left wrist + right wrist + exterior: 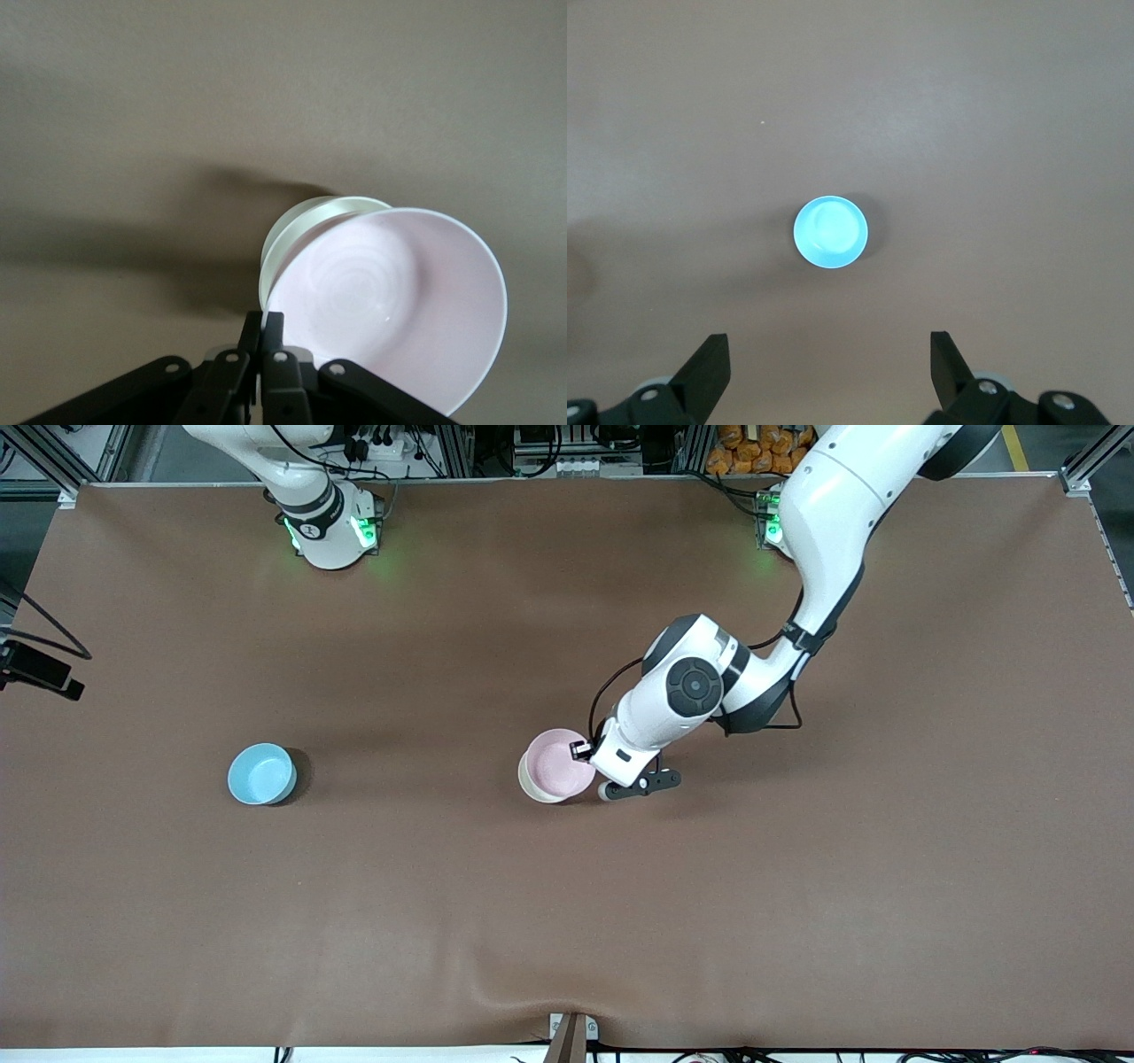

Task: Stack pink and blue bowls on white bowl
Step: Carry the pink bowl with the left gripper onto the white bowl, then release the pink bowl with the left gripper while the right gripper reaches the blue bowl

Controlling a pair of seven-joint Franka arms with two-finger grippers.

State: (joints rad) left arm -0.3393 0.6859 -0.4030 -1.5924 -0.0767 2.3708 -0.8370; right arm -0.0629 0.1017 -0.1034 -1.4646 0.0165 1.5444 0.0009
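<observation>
Brown table cover [567,921], wrinkled at the edge nearest the front camera. Toward the right arm's end: blue bowl [261,773], light sky blue, glossy, upright, standing alone on bare cover, well apart from the other bowls. High over it: right gripper [830,372], fingers spread wide, grasping nothing; arm moving. Mid-table: pink bowl [561,764], pale and glossy, tilted, held just above white bowl [536,784], whose rim shows just beneath. Left gripper [262,329] beside both, fingers clenched on the pink bowl's rim. Nothing standing between blue bowl and the other bowls.
</observation>
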